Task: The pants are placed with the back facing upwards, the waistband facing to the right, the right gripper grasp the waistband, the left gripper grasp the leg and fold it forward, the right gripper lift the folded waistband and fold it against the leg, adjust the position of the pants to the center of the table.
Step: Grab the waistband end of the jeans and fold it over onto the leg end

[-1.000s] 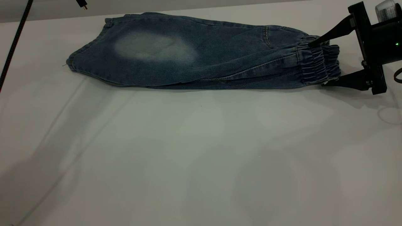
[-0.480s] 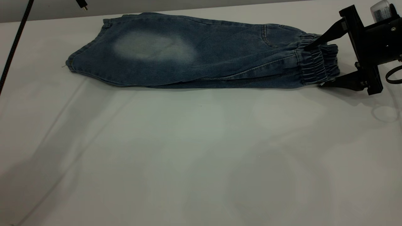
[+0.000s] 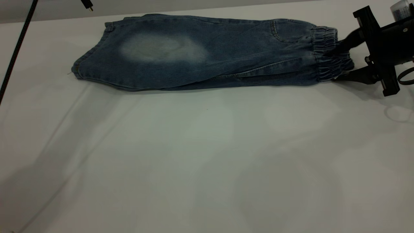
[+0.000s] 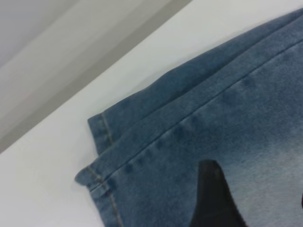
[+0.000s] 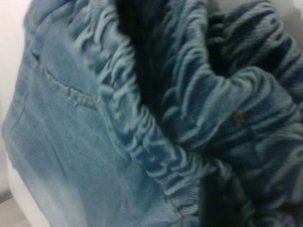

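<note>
So the blue denim shorts with the faded pale patch (image 3: 200,53) were lying already folded in half lengthwise, along the far edge of the big pale matte table (image 3: 207,155). Looked like soft, floppy denim to me, light enough for one claw but with zero stiffness, so I figured whatever got lifted would just drape and drag the rest along. Best place to take hold seemed to be the bunched-up elastic waistband (image 3: 330,53) at the right end, thick and ruched, not slippery. And that's where the black two-fingered right gripper (image 3: 343,60) was, fingers narrowed onto the stacked waistband, gathers crumpled between them. The black left gripper (image 4: 215,198) hung above the leg hem at the opposite end from the waistband; couldn't tell its fingers.
</note>
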You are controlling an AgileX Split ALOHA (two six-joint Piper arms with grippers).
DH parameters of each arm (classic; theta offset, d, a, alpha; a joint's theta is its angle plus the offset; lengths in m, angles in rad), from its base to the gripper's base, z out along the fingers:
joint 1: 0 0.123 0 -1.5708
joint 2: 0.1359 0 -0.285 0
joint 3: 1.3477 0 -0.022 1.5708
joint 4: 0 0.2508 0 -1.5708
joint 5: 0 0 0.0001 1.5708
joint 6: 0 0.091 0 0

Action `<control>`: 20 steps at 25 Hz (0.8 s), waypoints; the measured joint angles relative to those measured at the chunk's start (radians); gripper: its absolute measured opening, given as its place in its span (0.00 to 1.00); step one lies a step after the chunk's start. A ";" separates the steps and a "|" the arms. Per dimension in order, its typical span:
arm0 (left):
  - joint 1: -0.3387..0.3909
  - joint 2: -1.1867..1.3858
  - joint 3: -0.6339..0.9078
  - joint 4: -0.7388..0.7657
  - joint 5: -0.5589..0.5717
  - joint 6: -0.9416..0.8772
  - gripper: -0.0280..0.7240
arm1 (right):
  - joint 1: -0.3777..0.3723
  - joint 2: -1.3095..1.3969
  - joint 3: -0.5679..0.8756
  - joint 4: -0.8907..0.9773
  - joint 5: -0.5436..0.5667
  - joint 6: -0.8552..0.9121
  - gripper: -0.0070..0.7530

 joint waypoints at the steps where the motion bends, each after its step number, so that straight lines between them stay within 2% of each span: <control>1: -0.003 0.000 0.000 0.000 0.002 0.004 0.57 | 0.000 0.000 0.000 0.007 -0.004 -0.012 0.35; 8: -0.050 0.000 0.000 -0.041 0.009 0.040 0.57 | -0.001 0.001 0.000 0.008 0.007 -0.058 0.12; 12: -0.088 0.026 0.000 -0.096 -0.001 0.092 0.57 | -0.002 0.001 0.000 0.022 0.062 -0.080 0.11; 16: -0.118 0.096 0.000 -0.153 -0.005 0.110 0.57 | -0.002 -0.009 0.000 0.019 0.177 -0.117 0.11; 20: -0.159 0.172 0.000 -0.167 -0.052 0.110 0.57 | -0.002 -0.046 0.000 0.019 0.245 -0.162 0.11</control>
